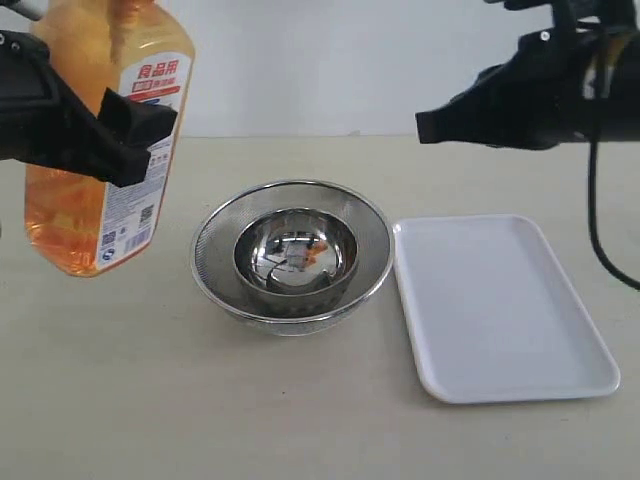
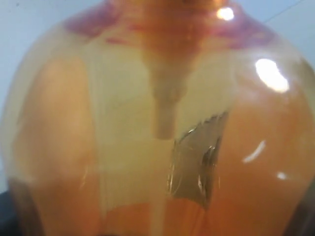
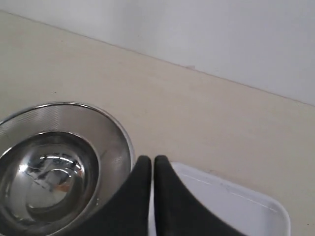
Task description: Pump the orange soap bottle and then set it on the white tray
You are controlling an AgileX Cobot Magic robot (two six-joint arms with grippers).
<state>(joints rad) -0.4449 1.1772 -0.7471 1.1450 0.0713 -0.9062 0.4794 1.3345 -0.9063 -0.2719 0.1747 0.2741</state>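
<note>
Beige tabletop (image 1: 300,430) carries the scene: the left gripper (image 1: 125,140) is clamped across the mid-body of the orange soap bottle (image 1: 80,210), seemingly lifted clear. The right gripper (image 3: 152,169) hangs closed and empty, with the white tray (image 1: 500,300) just below it. Nearly full, the bottle likely handles heavy, with slick, yielding walls, so this label-level hold suits it.

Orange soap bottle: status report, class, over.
Left gripper shut on orange soap bottle, tilted. Right gripper shut, empty. White tray bare. Nested steel bowls sit between bottle and tray.

one bottle (image 1: 88,215), two bowls (image 1: 296,252), one tray (image 1: 500,300)
</note>
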